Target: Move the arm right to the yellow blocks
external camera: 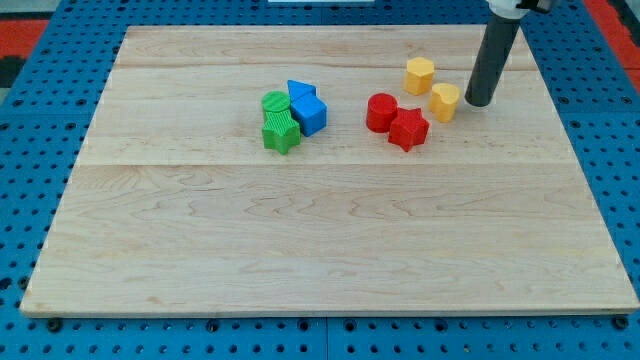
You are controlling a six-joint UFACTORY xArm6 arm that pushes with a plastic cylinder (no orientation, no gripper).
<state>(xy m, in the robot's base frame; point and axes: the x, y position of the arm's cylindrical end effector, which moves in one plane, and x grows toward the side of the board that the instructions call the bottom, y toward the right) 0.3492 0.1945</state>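
Two yellow blocks (432,86) sit near the board's top right corner, and our tip (478,103) rests just right of the lower one. We carry no fingers, only a bare rod. The reach looks about finished; any next move calls for staying put without nudging them.

Two yellow blocks lay on the wooden board toward the view's upper right. The yellow hexagonal block (419,75) sat flat, nearer the view's top, apart from the other. The second yellow block (445,101), shape unclear, sat below and to its right, just right of the red pair. My tip (477,103) rested just beside its right side; contact could not be confirmed.
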